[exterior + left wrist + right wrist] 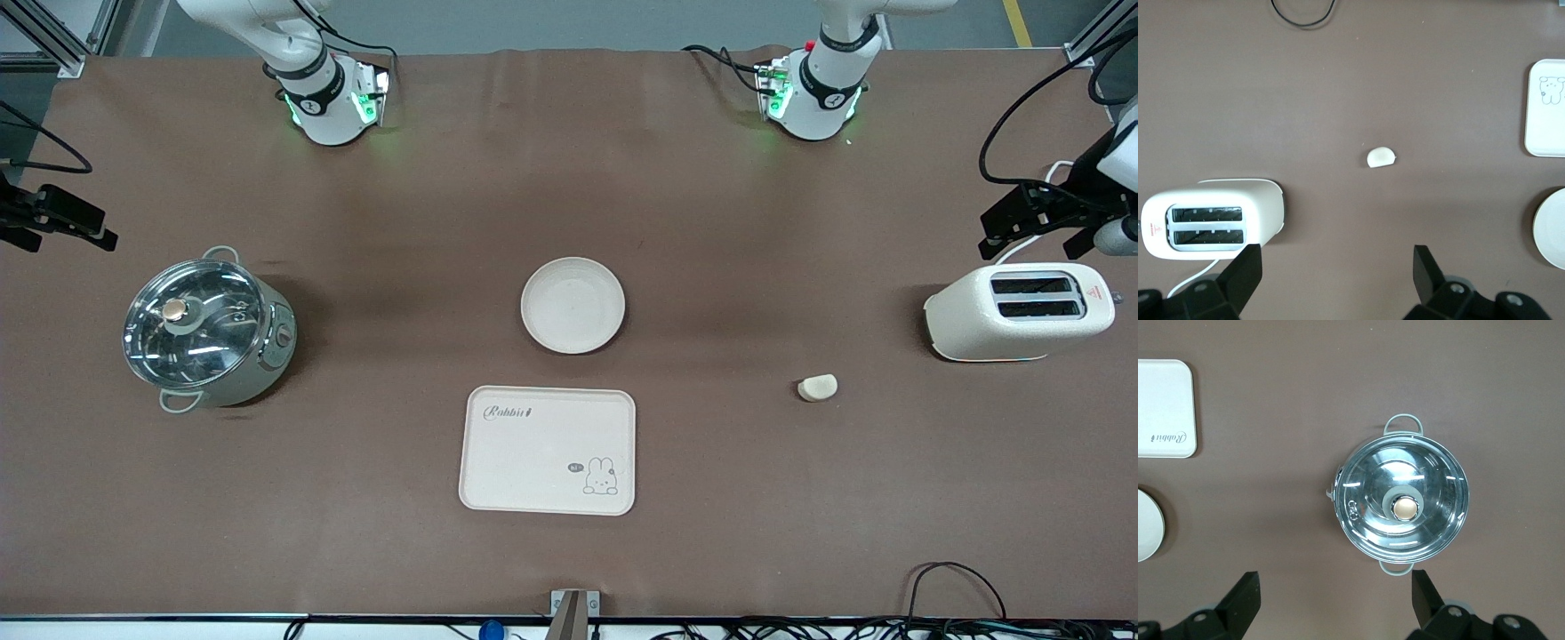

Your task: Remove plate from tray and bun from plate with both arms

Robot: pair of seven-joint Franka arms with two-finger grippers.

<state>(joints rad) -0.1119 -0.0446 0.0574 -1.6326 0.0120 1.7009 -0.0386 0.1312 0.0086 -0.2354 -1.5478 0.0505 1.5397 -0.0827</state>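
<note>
The round cream plate [573, 305] lies on the brown table, just farther from the front camera than the rabbit tray [548, 450]. The small pale bun [818, 387] lies alone toward the left arm's end, beside the toaster and a little nearer the front camera. It also shows in the left wrist view as a bun [1381, 157] on bare cloth. My left gripper [1337, 267] hangs high over the table by the toaster, open and empty. My right gripper [1335, 590] hangs high by the pot, open and empty. Both grippers are well apart from the plate [1550, 230] and the bun.
A white two-slot toaster [1022, 311] stands at the left arm's end of the table. A steel pot with a glass lid [209, 329] stands at the right arm's end. Cables lie along the table's edge nearest the front camera.
</note>
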